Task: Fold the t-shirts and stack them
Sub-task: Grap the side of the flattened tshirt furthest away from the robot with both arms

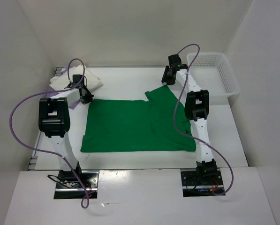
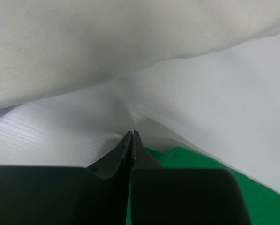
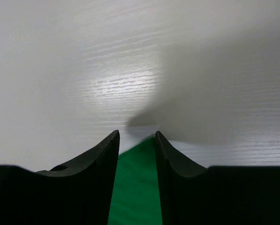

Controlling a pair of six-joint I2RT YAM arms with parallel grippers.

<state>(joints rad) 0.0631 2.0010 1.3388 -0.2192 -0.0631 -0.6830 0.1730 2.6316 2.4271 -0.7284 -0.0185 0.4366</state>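
The green t-shirt [image 1: 135, 124] lies spread flat on the middle of the table, its sleeve pointing to the far right. My left gripper [image 1: 87, 97] sits at the shirt's far-left corner; in the left wrist view its jaws [image 2: 132, 132] are shut, with green cloth [image 2: 200, 164] at and between the fingers. My right gripper [image 1: 168, 77] is at the far sleeve's tip; its jaws [image 3: 137, 133] stand apart with green cloth [image 3: 135, 187] between them. The cream t-shirt [image 1: 90, 80] lies folded at the back left and fills the top of the left wrist view [image 2: 107, 42]. A sliver of the lavender t-shirt [image 1: 74, 104] shows beneath it.
A white mesh basket [image 1: 215, 75] stands at the back right corner, just right of the right arm. White walls close in the table on the left, back and right. Purple cables loop off both arms.
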